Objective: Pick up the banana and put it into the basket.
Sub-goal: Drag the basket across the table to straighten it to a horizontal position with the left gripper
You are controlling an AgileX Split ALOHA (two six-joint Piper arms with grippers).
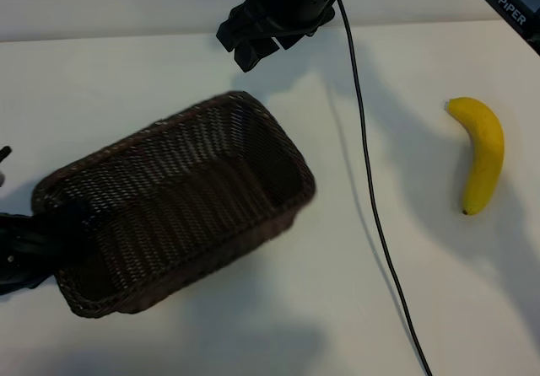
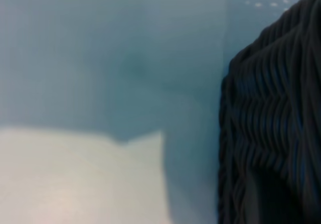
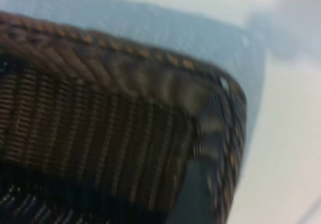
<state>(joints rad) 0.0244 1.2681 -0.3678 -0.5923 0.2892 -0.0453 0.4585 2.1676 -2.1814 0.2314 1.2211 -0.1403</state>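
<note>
The banana lies alone on the white table at the right of the scene, near that edge, its dark tip toward the near side, with bare table all round it. A black cable runs from far to near between it and the basket, touching neither. The basket sits well apart to the left, turned at a slant, one corner far and toward the middle, the opposite end near the left edge; nothing shows inside it but its woven floor. The left gripper is at that near-left end, its fingers drawn close at the rim; they pinch the wicker. The right gripper hangs above the table just beyond the basket's far corner, fingers spread, holding nothing.
</note>
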